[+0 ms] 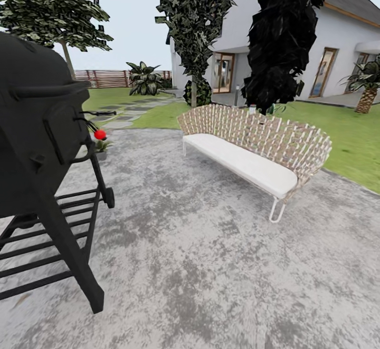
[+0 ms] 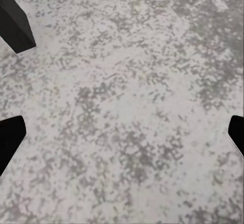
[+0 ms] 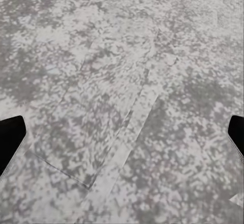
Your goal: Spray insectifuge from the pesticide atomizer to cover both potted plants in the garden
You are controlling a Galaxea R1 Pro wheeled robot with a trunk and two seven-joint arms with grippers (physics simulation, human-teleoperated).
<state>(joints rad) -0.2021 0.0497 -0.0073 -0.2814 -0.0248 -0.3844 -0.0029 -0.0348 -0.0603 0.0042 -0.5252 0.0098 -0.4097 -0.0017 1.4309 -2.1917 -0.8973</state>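
I am in the garden, on a grey mottled stone patio [image 1: 200,254] edged by green lawn [image 1: 348,143]. One potted plant [image 1: 102,144], small and green in a pale grey pot, stands on the patio just past the black grill, below its red knob. A few green leaves [image 1: 273,109] peek over the bench's back; I cannot tell what they belong to. The pesticide atomizer is out of view. My left gripper [image 2: 122,135] hangs open over bare stone. My right gripper [image 3: 122,135] is also open over bare stone, holding nothing.
A black grill [image 1: 42,143] on a slatted stand is close at the left; one of its legs [image 2: 15,23] shows near my left gripper. A woven bench [image 1: 253,148] with a white seat stands ahead right. Beyond are trees, stepping stones [image 1: 124,114], a brown fence [image 1: 105,78] and a white house [image 1: 338,38].
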